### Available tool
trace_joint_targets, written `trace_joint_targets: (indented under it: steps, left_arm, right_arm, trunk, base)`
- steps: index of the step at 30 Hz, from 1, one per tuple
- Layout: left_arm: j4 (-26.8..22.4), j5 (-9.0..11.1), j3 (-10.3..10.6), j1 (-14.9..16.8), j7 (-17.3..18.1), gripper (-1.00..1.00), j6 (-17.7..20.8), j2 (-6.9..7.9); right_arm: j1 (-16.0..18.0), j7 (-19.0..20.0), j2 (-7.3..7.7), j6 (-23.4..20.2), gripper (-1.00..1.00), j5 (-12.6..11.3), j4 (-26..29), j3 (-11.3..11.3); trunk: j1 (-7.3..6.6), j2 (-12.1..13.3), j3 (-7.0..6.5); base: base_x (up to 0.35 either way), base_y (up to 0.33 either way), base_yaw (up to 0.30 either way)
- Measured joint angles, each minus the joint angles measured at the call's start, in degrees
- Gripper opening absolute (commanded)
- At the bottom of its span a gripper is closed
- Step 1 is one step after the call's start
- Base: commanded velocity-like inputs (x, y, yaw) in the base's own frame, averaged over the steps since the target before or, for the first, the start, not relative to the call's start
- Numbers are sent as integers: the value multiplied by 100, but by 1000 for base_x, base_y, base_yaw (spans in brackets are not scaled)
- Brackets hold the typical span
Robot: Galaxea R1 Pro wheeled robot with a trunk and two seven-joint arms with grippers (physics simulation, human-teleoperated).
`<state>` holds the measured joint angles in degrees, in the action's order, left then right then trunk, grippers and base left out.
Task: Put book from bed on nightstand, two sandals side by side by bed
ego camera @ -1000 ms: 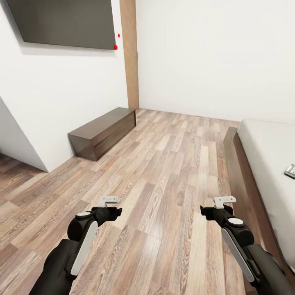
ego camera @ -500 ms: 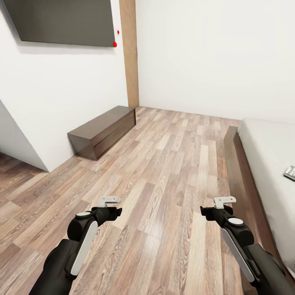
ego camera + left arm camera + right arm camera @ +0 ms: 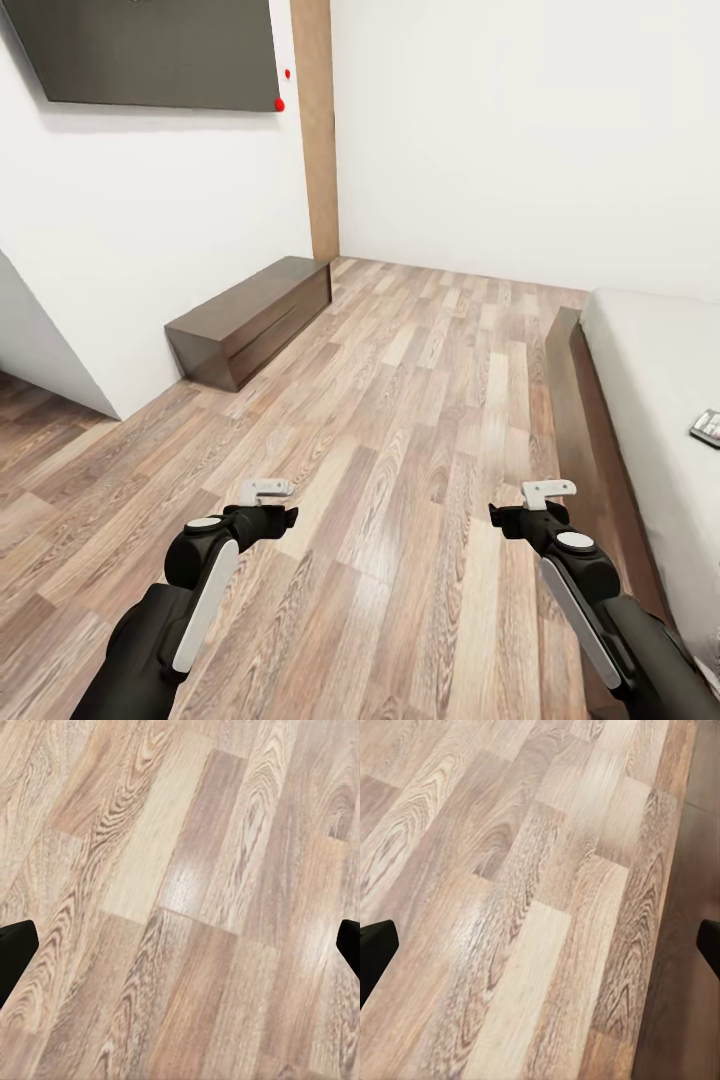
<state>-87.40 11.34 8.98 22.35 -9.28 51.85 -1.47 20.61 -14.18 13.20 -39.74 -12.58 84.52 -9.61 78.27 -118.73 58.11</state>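
The bed point(image 3: 655, 380) lies along the right edge of the head view, a light-grey mattress on a dark brown frame point(image 3: 575, 400). On the mattress, cut by the picture's right edge, rests the book point(image 3: 708, 428), small and dark with pale bands. Both arms hang low over the plank floor, well short of the bed. My left gripper point(image 3: 270, 515) point(image 3: 180, 952) is open with nothing between its fingers. My right gripper point(image 3: 530, 515) point(image 3: 540, 949) is also open and empty, and its wrist view catches the bed frame's edge. The sandals and the nightstand are out of view.
A long low dark TV bench point(image 3: 250, 320) stands against the left wall under a wall-mounted TV point(image 3: 150, 50). A wooden pillar point(image 3: 318, 130) marks the far corner. A white wall corner point(image 3: 60, 350) juts out at left. Wood-plank floor point(image 3: 420, 400) stretches between bench and bed.
The whole head view has shifted slightly as the camera moved: the TV slid up and the book slid down at the right edge. Both arms hold the same pose.
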Motion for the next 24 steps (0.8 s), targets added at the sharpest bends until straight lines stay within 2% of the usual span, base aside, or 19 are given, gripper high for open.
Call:
trace_joint_targets:
  steps: [7, 18, 24]
  left_arm:
    - [0, -1, -9, -2, -7, 100, 1, 3]
    - [2, 0, -8, 1, -4, 100, 0, 4]
    - [3, -15, 2, 0, -9, 100, 6, -13]
  right_arm:
    - [0, 0, 1, 0, 100, 0, 6, 0]
    - [-1, 0, 1, 0, 100, -1, 7, 1]
    - [0, 0, 1, 0, 100, 0, 5, 0]
  trunk:
    - [-154, 281, -125]
    - [-395, 722, -342]
    - [-527, 963, -456]
  base:
    - [0, 0, -4]
    - [0, 0, -219]
    - [-9, 0, -65]
